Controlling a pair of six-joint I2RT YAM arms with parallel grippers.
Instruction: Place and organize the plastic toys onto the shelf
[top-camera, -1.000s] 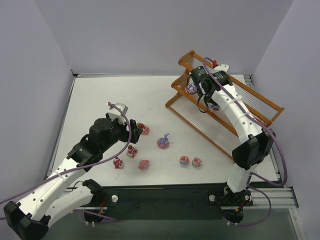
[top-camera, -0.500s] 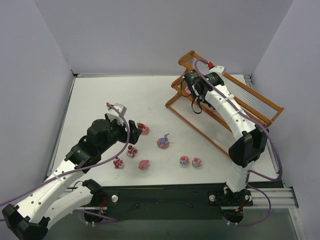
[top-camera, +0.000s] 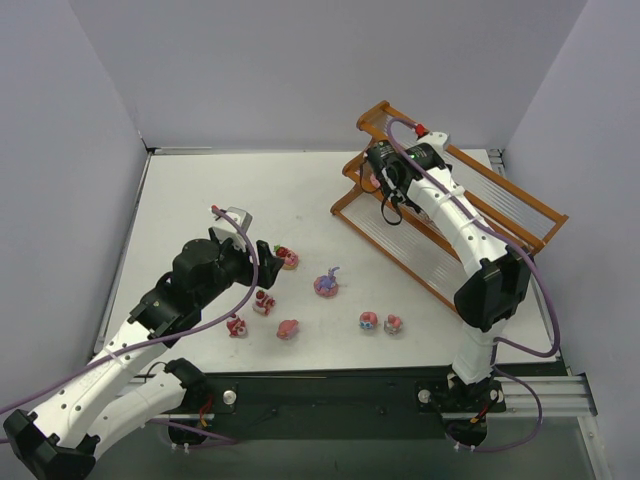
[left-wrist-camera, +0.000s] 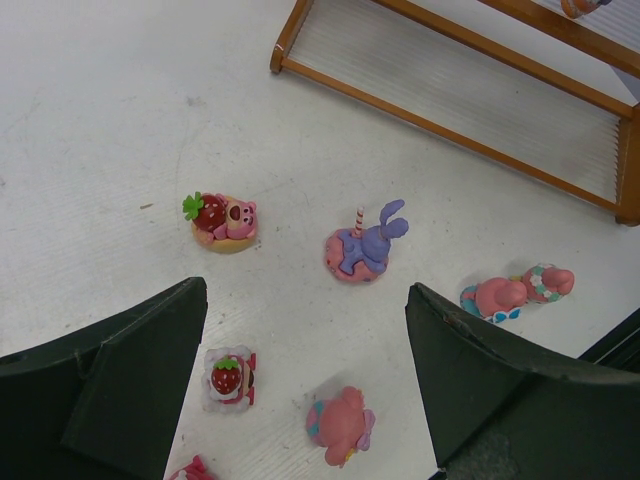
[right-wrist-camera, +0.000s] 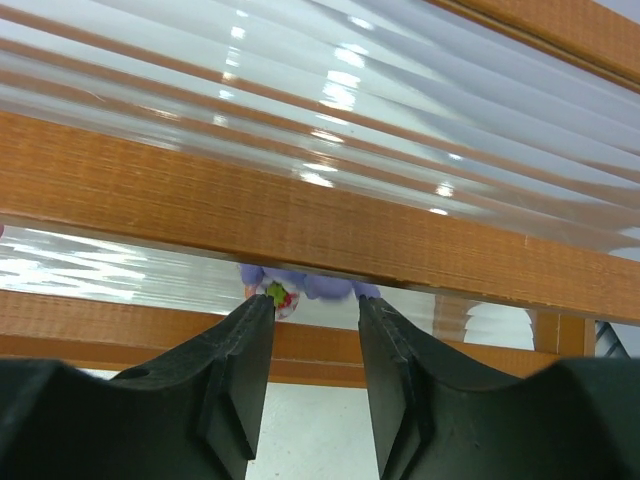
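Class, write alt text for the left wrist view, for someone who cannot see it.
Two dark, open fingers hang over a white table scattered with small pink, red and purple toys. The orange wooden shelf crosses the top right.

shelf (top-camera: 425, 262) at table (top-camera: 200, 190) back right | right tool (top-camera: 384, 182) at shelf's left end | left tool (top-camera: 263, 262) over table, beside toys (top-camera: 327, 285) | seven toys loose on table
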